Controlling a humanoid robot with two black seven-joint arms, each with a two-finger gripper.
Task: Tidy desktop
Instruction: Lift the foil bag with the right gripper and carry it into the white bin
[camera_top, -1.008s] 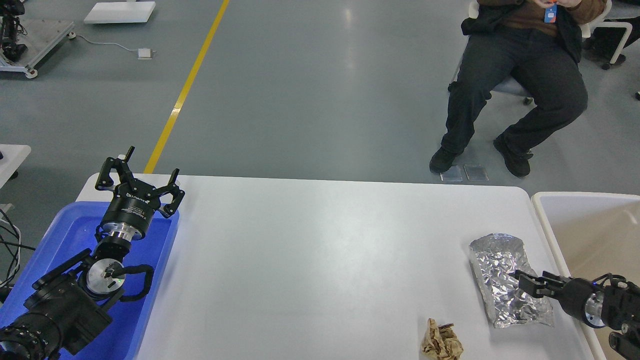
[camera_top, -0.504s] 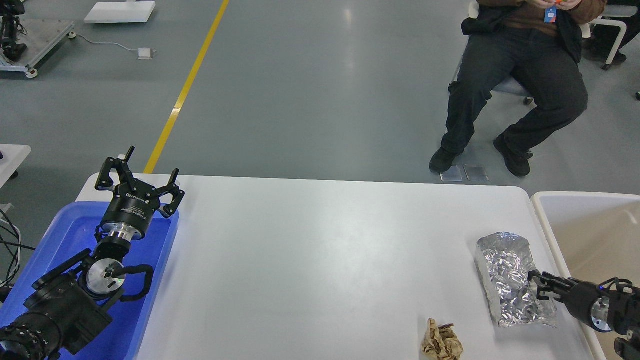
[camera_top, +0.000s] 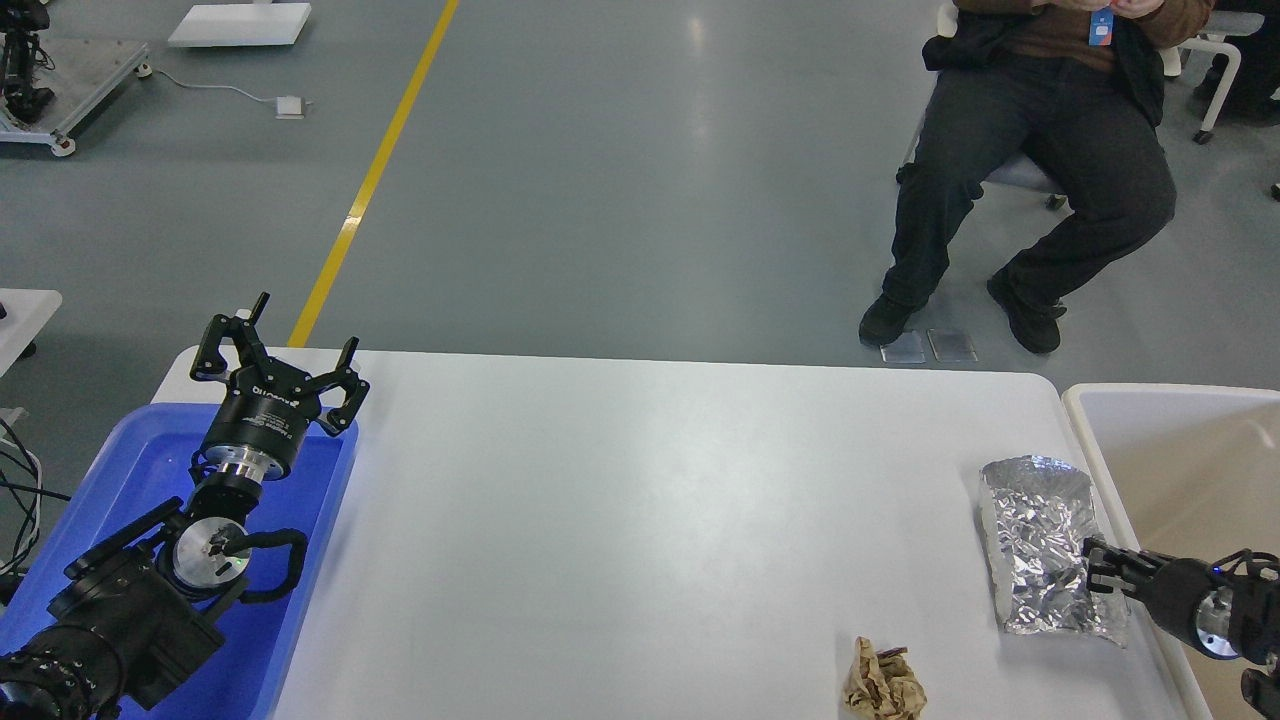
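Observation:
The white desktop (camera_top: 640, 520) fills the middle of the head view. A crumpled silver foil bag (camera_top: 1045, 545) lies at its right edge. My right gripper (camera_top: 1098, 572) comes in from the lower right and is shut on the foil bag's right side. A crumpled brown paper ball (camera_top: 882, 683) lies near the front edge, left of the bag. My left gripper (camera_top: 275, 360) is open and empty, held above the far end of the blue tray (camera_top: 130, 480) at the table's left side.
An off-white bin (camera_top: 1180, 440) with a beige inside stands just right of the table. A seated person (camera_top: 1040, 160) is beyond the far right corner. A yellow floor line (camera_top: 370, 180) runs behind the table.
My right gripper has drawn the foil bag to the right, toward the off-white bin. The left arm and the paper ball have not moved.

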